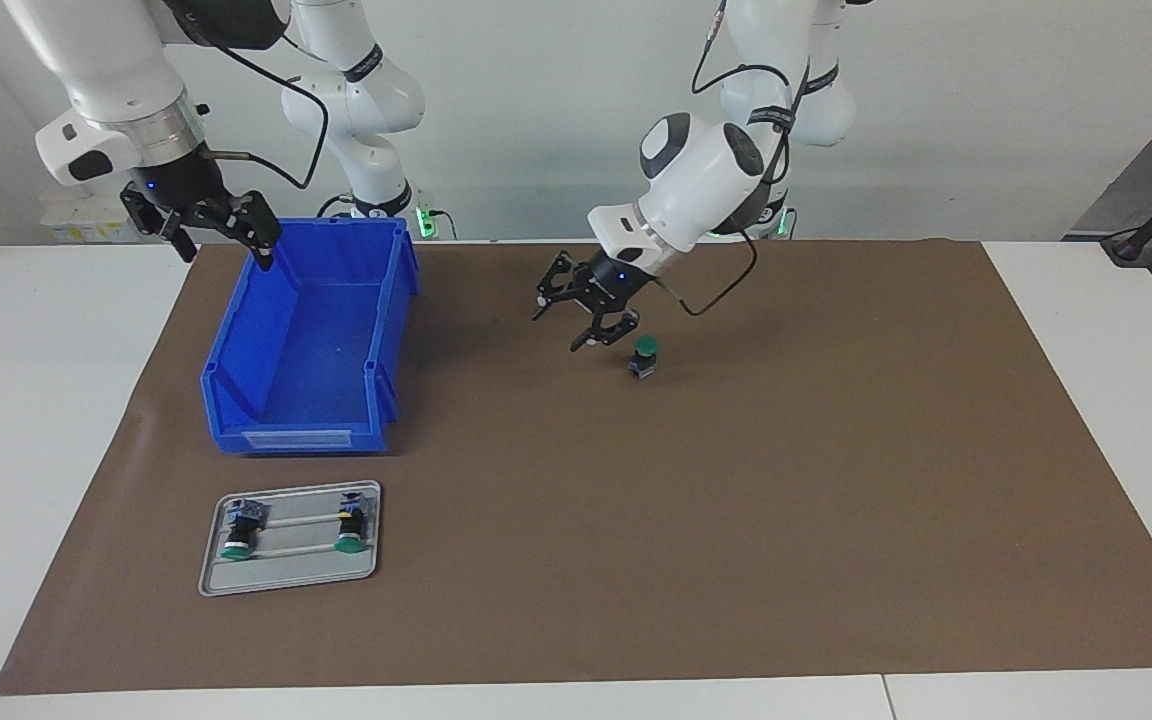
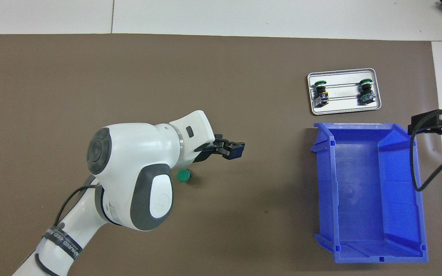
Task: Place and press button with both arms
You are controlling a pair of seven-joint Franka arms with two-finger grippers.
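One button (image 1: 645, 357) stands upright on the brown mat (image 1: 736, 520), green cap up; in the overhead view the button (image 2: 183, 175) shows just past the left arm's wrist. My left gripper (image 1: 573, 320) hangs well above the mat just beside it, toward the right arm's end, open with nothing between its fingers and not touching the button. From above the left gripper (image 2: 231, 150) points toward the blue bin. My right gripper (image 1: 226, 248) is open and empty, held up high by the bin's end nearest the tray; only its edge (image 2: 437, 124) shows overhead.
A blue bin (image 1: 236, 400) sits on the mat toward the right arm's end. A small metal tray (image 1: 291, 582), farther from the robots than the bin, holds two more buttons (image 1: 241, 530) (image 1: 351, 525) lying on their sides.
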